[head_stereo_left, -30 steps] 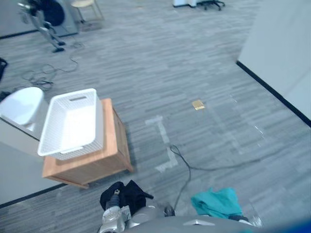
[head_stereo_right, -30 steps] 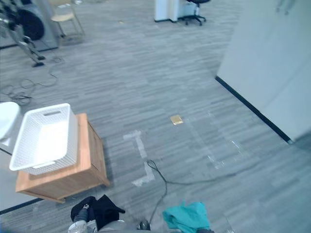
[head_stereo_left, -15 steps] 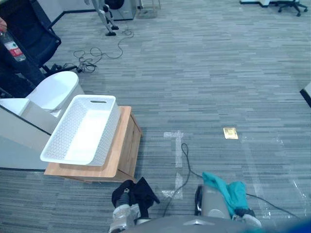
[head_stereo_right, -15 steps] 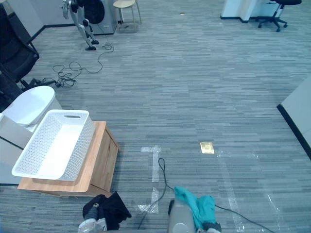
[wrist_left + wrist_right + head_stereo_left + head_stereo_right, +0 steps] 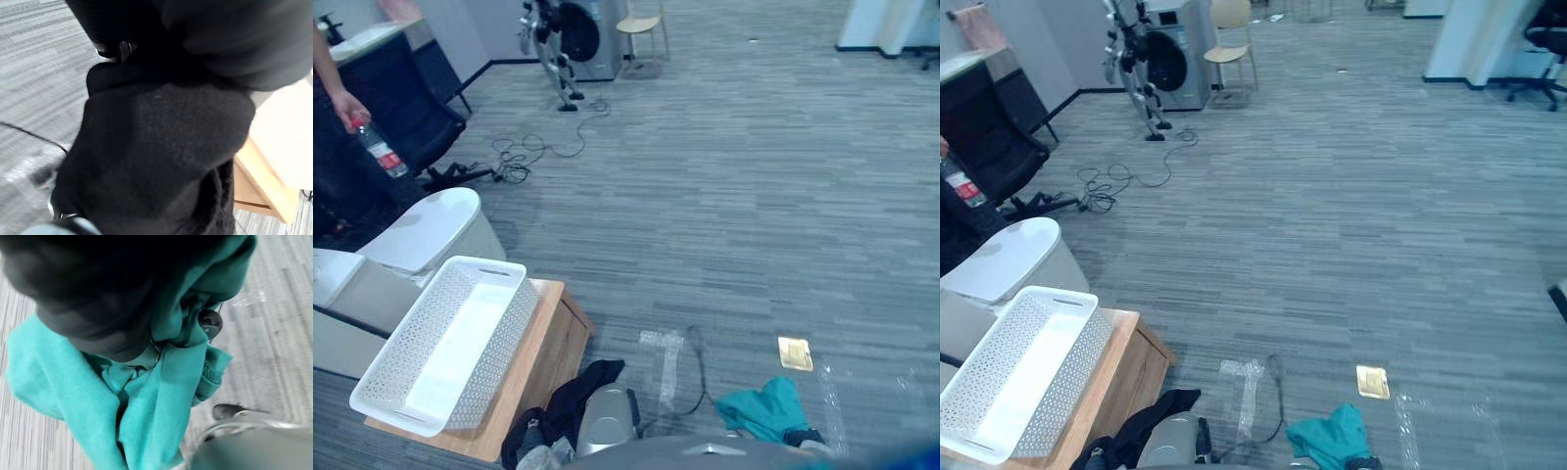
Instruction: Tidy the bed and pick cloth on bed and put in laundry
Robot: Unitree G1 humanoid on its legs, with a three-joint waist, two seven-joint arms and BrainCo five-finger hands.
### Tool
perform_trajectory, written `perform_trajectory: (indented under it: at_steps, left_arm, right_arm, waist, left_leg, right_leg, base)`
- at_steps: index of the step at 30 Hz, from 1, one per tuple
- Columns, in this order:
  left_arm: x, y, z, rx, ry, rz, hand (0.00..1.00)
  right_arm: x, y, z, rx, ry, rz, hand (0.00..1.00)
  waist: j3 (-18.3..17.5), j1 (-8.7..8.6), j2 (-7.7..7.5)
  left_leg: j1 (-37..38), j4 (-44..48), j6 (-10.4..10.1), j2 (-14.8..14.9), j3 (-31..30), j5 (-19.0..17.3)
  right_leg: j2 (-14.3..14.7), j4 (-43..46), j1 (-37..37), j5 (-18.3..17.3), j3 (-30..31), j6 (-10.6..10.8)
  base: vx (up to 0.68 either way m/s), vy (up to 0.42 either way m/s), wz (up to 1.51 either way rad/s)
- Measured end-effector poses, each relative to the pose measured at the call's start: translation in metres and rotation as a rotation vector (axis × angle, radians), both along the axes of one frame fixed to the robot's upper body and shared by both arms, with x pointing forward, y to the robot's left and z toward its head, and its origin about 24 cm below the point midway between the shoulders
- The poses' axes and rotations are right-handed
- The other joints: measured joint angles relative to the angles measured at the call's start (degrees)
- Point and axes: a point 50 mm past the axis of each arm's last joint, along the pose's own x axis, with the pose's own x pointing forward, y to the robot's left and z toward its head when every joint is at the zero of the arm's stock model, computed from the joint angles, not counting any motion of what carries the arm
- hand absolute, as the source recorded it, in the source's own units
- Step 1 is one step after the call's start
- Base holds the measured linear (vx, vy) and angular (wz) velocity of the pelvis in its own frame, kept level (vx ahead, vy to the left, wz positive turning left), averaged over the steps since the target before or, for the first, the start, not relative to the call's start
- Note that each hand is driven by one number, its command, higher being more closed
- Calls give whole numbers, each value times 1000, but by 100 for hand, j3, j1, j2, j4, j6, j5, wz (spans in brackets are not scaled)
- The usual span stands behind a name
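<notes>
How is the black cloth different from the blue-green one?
The black cloth is dark, while the teal cloth is bright. The black cloth is on the robot's left, close to the wooden cabinet that carries the white basket. The teal cloth is on its right, over carpet. Both are bunched up.

The head's two eyes look steeply down on the grey floor [image 5: 754,196], sharing the white basket [image 5: 494,357]; the left wrist camera sits very close to a black cloth [image 5: 156,147], the right to a teal cloth [image 5: 146,406].
</notes>
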Motion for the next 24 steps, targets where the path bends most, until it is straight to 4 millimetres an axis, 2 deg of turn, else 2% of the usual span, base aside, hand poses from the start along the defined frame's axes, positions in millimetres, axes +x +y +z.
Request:
perform_trajectory:
  at_steps: [1, 2, 3, 4, 5, 6, 7, 8, 10, 11, 12, 13, 14, 16, 17, 18, 19, 20, 21, 22, 24]
  left_arm:
    - [-1, 8, 0, 18, 13, -18, 100]
    - [0, 11, 1, 27, 15, -26, 100]
    - [-3, 15, 1, 32, 25, -19, 100]
    - [-10, 17, 0, 31, 51, -25, 100]
    - [-12, 17, -1, 30, 62, -38, 100]
    - [-14, 15, -2, 21, 81, -74, 100]
    - [-13, 14, -2, 17, 80, -100, 100]
    - [-16, 12, -3, 12, 92, -126, 100]
    - [-14, 8, -4, 5, 106, -176, 100]
    - [-10, 7, -4, 8, 104, -216, 100]
    - [-9, 7, -4, 9, 102, -222, 100]
    - [-5, 8, -3, 12, 91, -232, 100]
    - [0, 12, -2, 25, 77, -241, 100]
    - [10, 14, 0, 31, 48, -240, 100]
    - [11, 17, 2, 47, 34, -232, 100]
    - [11, 20, 3, 55, 32, -229, 100]
    - [14, 29, 6, 80, 19, -226, 100]
    - [16, 29, 6, 77, 17, -222, 100]
    - [16, 22, 5, 59, 14, -221, 100]
    - [18, 13, 4, 42, -1, -232, 100]
    - [14, 9, 3, 28, 5, -225, 100]
  right_arm:
    - [2, 6, -2, 19, 1, -2, 100]
    - [2, 10, -2, 28, 2, -3, 100]
    - [-1, 11, -3, 31, 14, -4, 100]
    - [-5, 11, -4, 35, 25, 4, 100]
    - [-6, 9, -4, 33, 27, 10, 100]
    - [-11, 3, -4, 22, 38, 8, 100]
    - [-10, 3, -3, 24, 36, 14, 100]
    - [-11, 1, -3, 26, 37, 15, 100]
    - [-17, 0, -3, 24, 41, 13, 100]
    - [-12, -3, -1, 14, 15, 9, 100]
    - [-12, -3, -1, 12, 13, 8, 100]
    - [-11, -4, -1, 9, 6, 10, 100]
    - [-11, -1, -1, 16, 4, 10, 100]
    - [-13, 5, -3, 33, 7, 8, 100]
    - [-13, 15, -5, 56, 9, 13, 100]
    - [-13, 17, -5, 60, 9, 15, 100]
    - [-16, 29, -8, 90, 17, 31, 100]
    - [-15, 29, -8, 93, 17, 34, 100]
    - [-20, 22, -6, 69, 22, 21, 100]
    - [-21, 16, -5, 52, 21, 27, 100]
    - [-20, 12, -4, 40, 19, 40, 100]
  waist:
    - [-93, -51, -144]
    - [-143, -87, -231]
    - [-140, -73, -357]
    - [-223, -48, -423]
    - [-242, -51, -424]
    - [-240, -55, -374]
    - [-229, -84, -343]
    - [-227, -124, -252]
    - [-300, -226, -118]
    - [-251, -284, -41]
    - [-239, -296, -29]
    - [-229, -323, -18]
    - [-243, -333, -118]
    - [-237, -294, -218]
    - [-268, -245, -348]
    - [-295, -261, -424]
    - [-371, -232, -743]
    - [-305, -214, -680]
    - [-352, -268, -532]
    - [-347, -249, -338]
    - [-324, -254, -195]
  left_leg:
    - [127, -473, 71, -276, 441, -123]
    - [214, -668, 157, -391, 740, -291]
    - [405, -974, 308, -657, 835, -533]
    - [601, -1226, 279, -956, 425, -574]
    - [748, -1325, 250, -1051, 258, -575]
    - [1048, -1372, 118, -1177, -169, -656]
    - [1249, -1295, 70, -1210, -442, -747]
    - [1522, -1187, -1, -1203, -806, -868]
    - [1851, -1208, -43, -1141, -1419, -900]
    - [2088, -1212, -113, -1044, -1928, -914]
    - [2123, -1209, -148, -1020, -2035, -923]
    - [2214, -1203, -237, -944, -2448, -939]
    - [2229, -1195, -365, -846, -2983, -981]
    - [2190, -1191, -492, -789, -3347, -1015]
    - [2087, -1151, -664, -742, -3771, -1042]
    - [1999, -1074, -744, -747, -3912, -1084]
    - [1869, -931, -927, -838, -4004, -1243]
    - [1893, -839, -1010, -751, -4040, -1332]
    - [1827, -698, -1158, -445, -3608, -1341]
    - [1908, -758, -1312, -172, -3484, -1352]
    - [1993, -852, -1459, 47, -3468, -1324]
  right_leg:
    - [-54, 10, 133, 0, -127, 9]
    - [-54, 29, 157, 3, -137, 15]
    - [-107, 238, 200, -26, -166, 53]
    - [-242, 827, 141, 13, -260, 118]
    - [-329, 1316, 55, 78, -273, 228]
    - [-562, 2658, -252, 494, -217, 489]
    - [-753, 3687, -577, 740, -113, 401]
    - [-954, 4873, -1038, 820, 47, 280]
    - [-1251, 5506, -1634, 693, 103, 175]
    - [-1377, 5330, -1968, 429, 256, 240]
    - [-1384, 5234, -2037, 384, 330, 253]
    - [-1355, 4734, -2283, 266, 683, 273]
    - [-1178, 3783, -2445, 220, 1283, 323]
    - [-955, 2920, -2493, 224, 1958, 325]
    - [-679, 1900, -2468, 275, 2780, 383]
    - [-615, 1557, -2435, 358, 3037, 402]
    - [-685, 995, -2376, 756, 3292, 379]
    - [-702, 1056, -2295, 635, 3105, 449]
    - [-607, 872, -2146, 641, 2721, 355]
    - [-451, 759, -1991, 656, 2558, 278]
    - [-279, 625, -1737, 666, 2363, 163]
  base:
    - [481, 356, 172]
    - [466, 337, 172]
    - [459, 313, 160]
    - [431, 296, 158]
    - [410, 304, 159]
    - [318, 304, 134]
    - [263, 385, 163]
    - [98, 313, 138]
    - [-87, 342, 186]
    - [-178, 312, 187]
    - [-236, 270, 184]
    - [-265, 193, 186]
    - [-294, 173, 205]
    - [-245, 4, 153]
    - [-201, -153, 133]
    - [-151, -296, 148]
    - [13, -290, 102]
    - [122, -311, 118]
    - [233, -245, 94]
    - [229, -204, 77]
    - [197, -154, 43]
